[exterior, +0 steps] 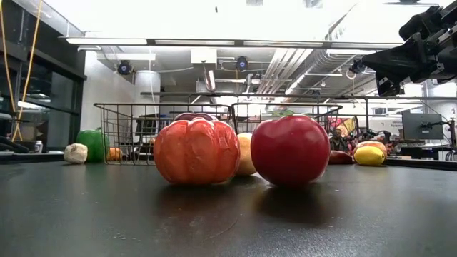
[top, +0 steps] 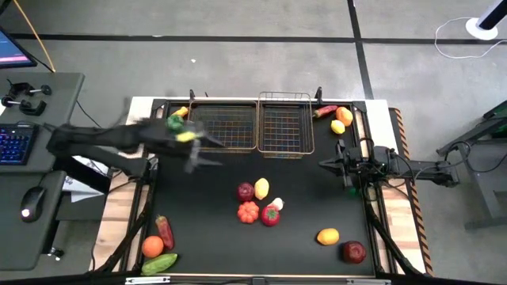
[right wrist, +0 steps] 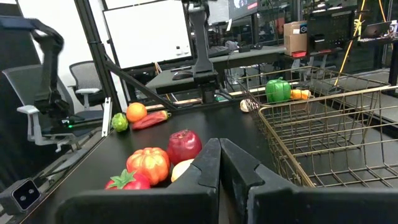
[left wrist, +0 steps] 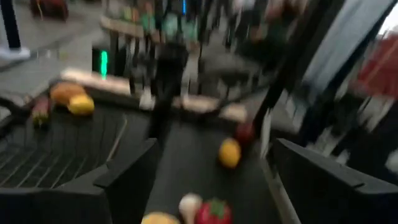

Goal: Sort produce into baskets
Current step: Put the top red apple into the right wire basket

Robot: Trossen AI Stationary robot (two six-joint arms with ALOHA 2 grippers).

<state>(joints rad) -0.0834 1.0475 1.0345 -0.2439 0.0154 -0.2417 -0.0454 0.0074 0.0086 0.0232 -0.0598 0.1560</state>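
Two bronze wire baskets, the left one (top: 223,127) and the right one (top: 285,125), stand side by side at the table's far edge. Both look empty. A red apple (top: 245,191), a lemon (top: 261,188), a ribbed orange-red tomato (top: 248,211), a garlic (top: 277,203) and a red tomato (top: 270,216) lie together mid-table. My left gripper (top: 204,152) is open and empty (left wrist: 211,162), above the left basket's near edge. My right gripper (top: 325,164) is shut and empty (right wrist: 219,152), right of the baskets' near corner.
More produce lies on the table. At the far left are a green pepper (top: 174,123) and a small orange piece (top: 181,112). At the far right are a red pepper (top: 325,111), an orange (top: 344,115) and a lemon (top: 337,127). Near left are an orange (top: 152,246), a red pepper (top: 165,231) and a cucumber (top: 159,263). Near right are an orange-yellow fruit (top: 328,236) and a red apple (top: 353,252).
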